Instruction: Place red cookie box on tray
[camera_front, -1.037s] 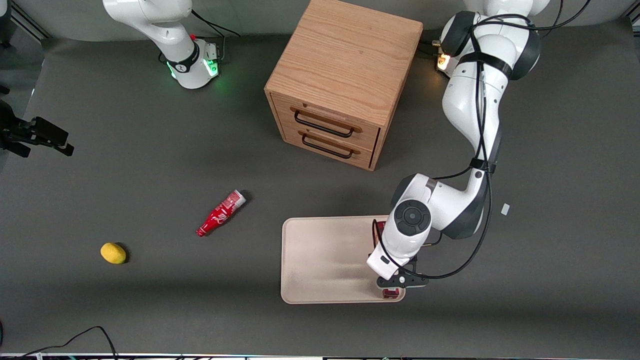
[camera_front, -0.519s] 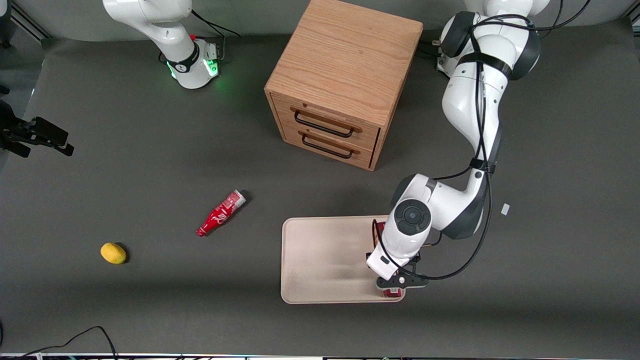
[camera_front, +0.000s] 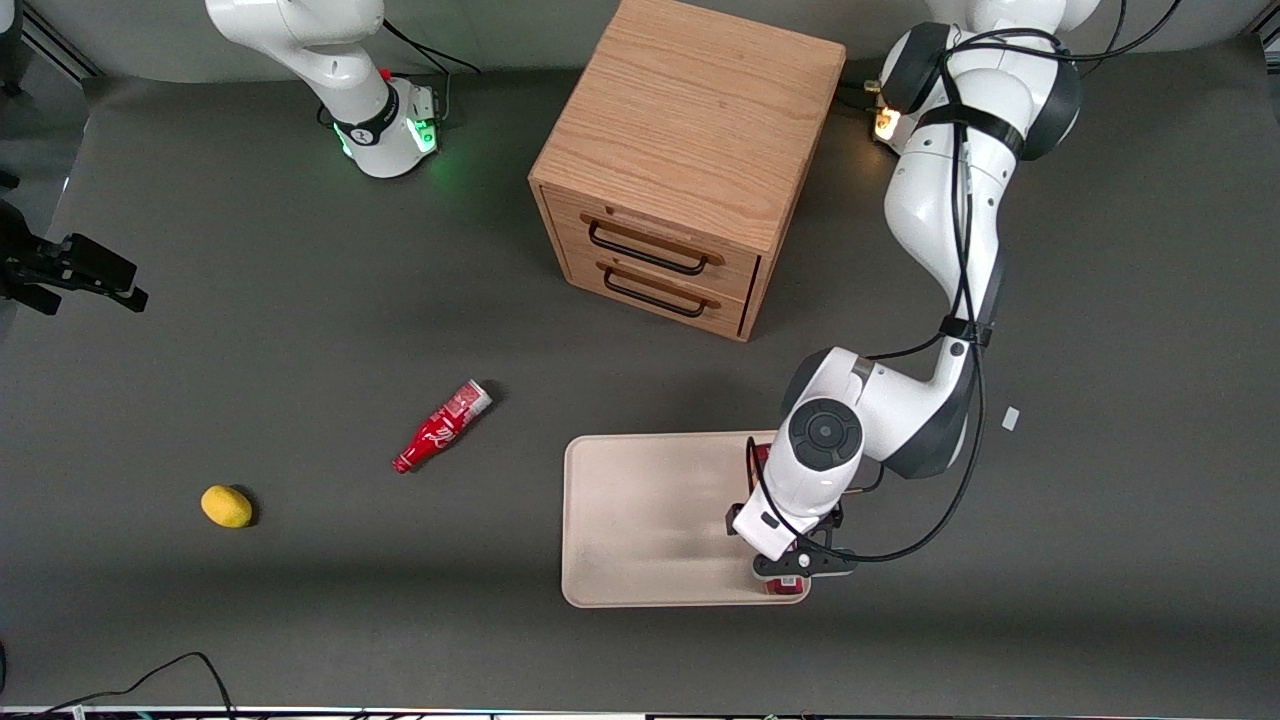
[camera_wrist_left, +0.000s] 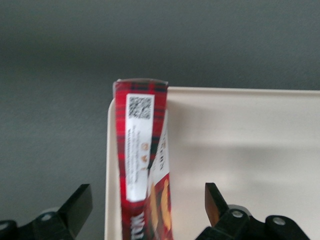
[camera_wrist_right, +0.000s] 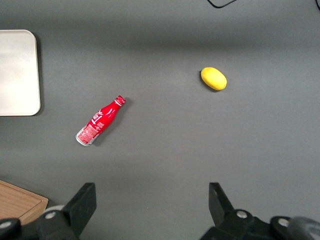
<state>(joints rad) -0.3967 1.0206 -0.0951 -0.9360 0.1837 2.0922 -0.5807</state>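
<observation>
We see the red cookie box (camera_wrist_left: 142, 165) lying on the tray (camera_front: 640, 520), right along the tray's edge at the working arm's end of the table. In the wrist view the box's end with the white label sits at the tray's rim (camera_wrist_left: 235, 91), and it leans a little on that rim. The gripper (camera_wrist_left: 147, 207) is just above the box with its two black fingers (camera_wrist_left: 214, 201) spread wide apart — one on each side of the box, and neither one touches it. In the front view the arm covers most of the box, so we only spot small red bits (camera_front: 783, 588) poking out. Toward the parked arm's end of the table lie a small red bottle (camera_front: 441, 427) on its side and a yellow lemon (camera_front: 226, 506), well apart from the tray. A wooden drawer cabinet (camera_front: 685, 160) stands farther from the front camera than the tray — both drawers look shut.
</observation>
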